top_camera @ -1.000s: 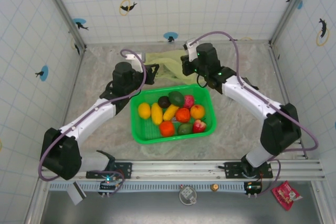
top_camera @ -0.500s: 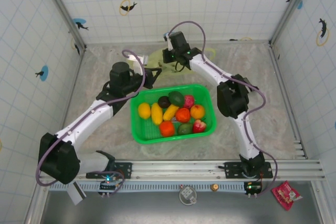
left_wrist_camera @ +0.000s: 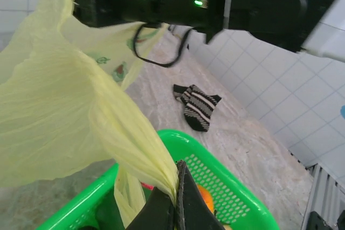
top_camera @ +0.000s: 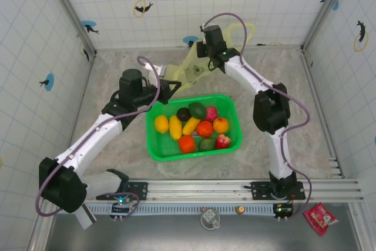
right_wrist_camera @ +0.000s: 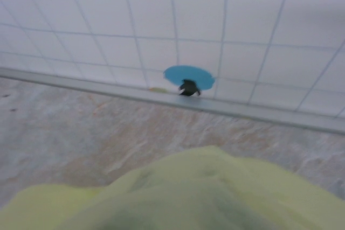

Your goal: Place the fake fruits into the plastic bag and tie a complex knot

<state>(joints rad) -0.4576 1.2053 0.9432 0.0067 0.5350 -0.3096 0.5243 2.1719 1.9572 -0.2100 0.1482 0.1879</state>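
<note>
The plastic bag (top_camera: 191,73) hangs stretched above the surface near its far edge, behind the green basket (top_camera: 154,151) of fake fruits (top_camera: 200,124). The left end effector (left_wrist_camera: 173,197) is pinched on bunched film, and the right end effector (top_camera: 202,63) is opening close to the film. The film looks light, limp and slippery, so it is best held by the gathered rim or the handles.

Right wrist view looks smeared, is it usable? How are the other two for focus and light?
Right wrist: soft throughout, the bag a featureless yellow-green smear, tile lines and blue sticker fuzzy. Left wrist: the near bag film is slightly soft and bright, the striped cloth farther off fairly crisp. Top external: sharp, evenly lit, only faint shadows around the basket.
</note>
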